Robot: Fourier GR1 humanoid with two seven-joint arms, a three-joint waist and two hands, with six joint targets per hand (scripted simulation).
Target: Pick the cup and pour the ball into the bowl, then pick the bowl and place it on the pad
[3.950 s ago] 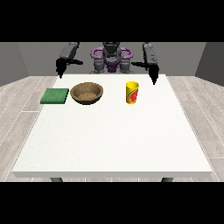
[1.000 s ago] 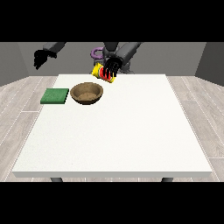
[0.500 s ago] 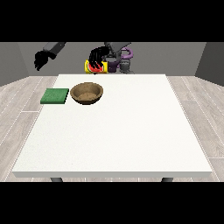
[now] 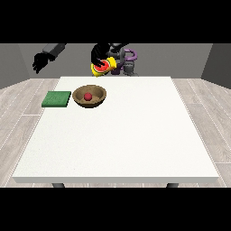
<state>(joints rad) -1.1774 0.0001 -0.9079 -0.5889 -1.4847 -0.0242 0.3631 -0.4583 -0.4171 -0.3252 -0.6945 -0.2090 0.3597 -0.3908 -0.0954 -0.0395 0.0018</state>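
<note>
A yellow cup (image 4: 103, 66) with a red mark is held in the air above the table's far edge, tipped with its mouth towards the view's left and downward. One hand (image 4: 98, 54) is curled round it; its arm comes from the view's right side of the robot. Just below stands a brown wooden bowl (image 4: 90, 101) with a red ball (image 4: 88, 96) lying inside it. The green pad (image 4: 57, 99) lies flat to the left of the bowl. The hand at the view's left (image 4: 40, 62) hangs raised beyond the table's far left corner, holding nothing.
The white table (image 4: 117, 135) stretches wide towards the camera from the bowl and pad. The robot's torso (image 4: 126, 61) stands behind the far edge.
The cup has tipped further over the bowl and the red ball now lies in the bowl. The raised hand at the view's left has stayed about where it was.
</note>
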